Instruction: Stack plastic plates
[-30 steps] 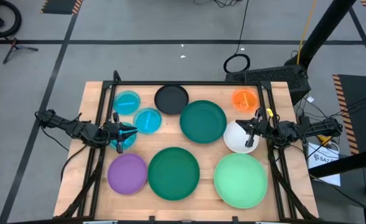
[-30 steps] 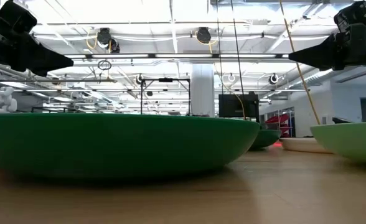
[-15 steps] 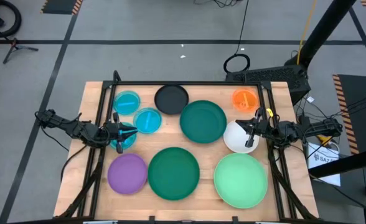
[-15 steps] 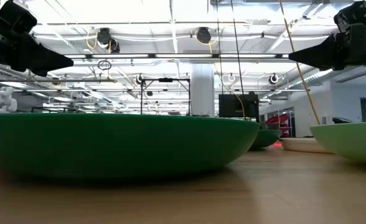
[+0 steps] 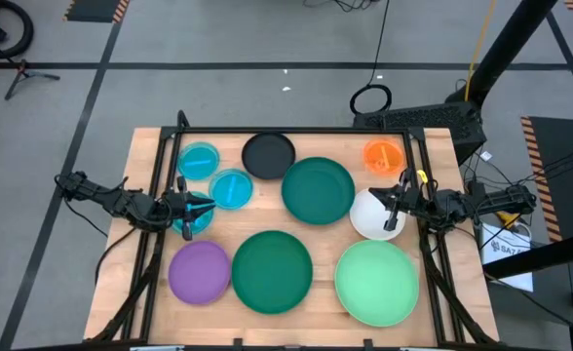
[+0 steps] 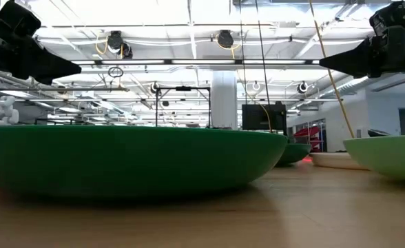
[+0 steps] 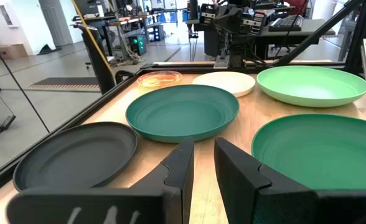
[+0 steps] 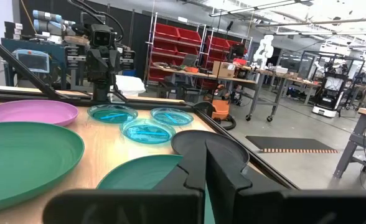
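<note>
Seeing: we find nothing stacked
Left gripper: slightly parted, holding nothing, nine o'clock
Right gripper: pressed together, three o'clock, over the white plate

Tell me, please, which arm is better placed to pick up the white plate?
The right one, probably. In the high view the right tool hovers directly over the white plate, empty, while the left tool waits across the table above a blue plate.

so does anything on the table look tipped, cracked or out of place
Nothing stands out. Every plate lies flat and apart on the table, from the purple plate to the light green plate, none stacked yet. The left gripper hovers over a blue plate; the right gripper over the white plate.
</note>
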`<state>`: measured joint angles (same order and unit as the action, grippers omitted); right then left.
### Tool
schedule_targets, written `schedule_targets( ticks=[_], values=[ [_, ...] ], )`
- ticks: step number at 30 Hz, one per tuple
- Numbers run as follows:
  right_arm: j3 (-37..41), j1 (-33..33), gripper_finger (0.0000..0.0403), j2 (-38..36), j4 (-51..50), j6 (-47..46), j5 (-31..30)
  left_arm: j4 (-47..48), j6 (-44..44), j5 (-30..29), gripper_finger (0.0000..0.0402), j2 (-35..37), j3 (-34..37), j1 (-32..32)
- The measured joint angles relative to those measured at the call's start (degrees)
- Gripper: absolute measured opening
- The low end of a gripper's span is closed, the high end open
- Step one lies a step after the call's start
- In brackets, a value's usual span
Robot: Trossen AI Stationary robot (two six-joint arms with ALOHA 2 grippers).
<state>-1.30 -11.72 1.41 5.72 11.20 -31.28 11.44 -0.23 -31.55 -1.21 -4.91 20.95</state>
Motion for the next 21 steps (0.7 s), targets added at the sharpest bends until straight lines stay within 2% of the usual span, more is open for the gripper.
schedule_targets(
  ticks=[2, 7, 15, 16, 19, 21],
  values=[
    [0.0, 0.0, 0.0000, 0.0, 0.0, 1.6, -0.1, 0.0, 0.0, 0.0, 0.0072, 0.0, 0.0, 0.0],
    [0.0, 0.0, 0.0000, 0.0, 0.0, 13.0, -0.2, 0.0, 0.9, 0.0, 0.0072, 0.0, 0.0, 0.0],
    [0.0, 0.0, 0.0000, 0.0, 0.0, 12.8, -0.1, -0.1, 11.3, 0.0, 0.0072, 0.0, 0.0, 0.0],
    [0.0, 0.0, 0.0000, 0.0, 0.0, 9.9, 0.1, -0.5, 13.0, -0.2, 0.0072, 0.0, 0.0, 0.0],
    [0.0, 0.0, 0.0000, 0.0, 0.1, -7.9, 2.1, -1.9, 18.7, -0.3, 0.0072, 0.0, 0.0, 0.0],
    [0.0, 0.0, 0.0000, 0.0, 0.1, -17.6, 2.9, -2.6, 19.5, 0.0, 0.0072, 0.0, 0.0, 0.0]
  ],
)
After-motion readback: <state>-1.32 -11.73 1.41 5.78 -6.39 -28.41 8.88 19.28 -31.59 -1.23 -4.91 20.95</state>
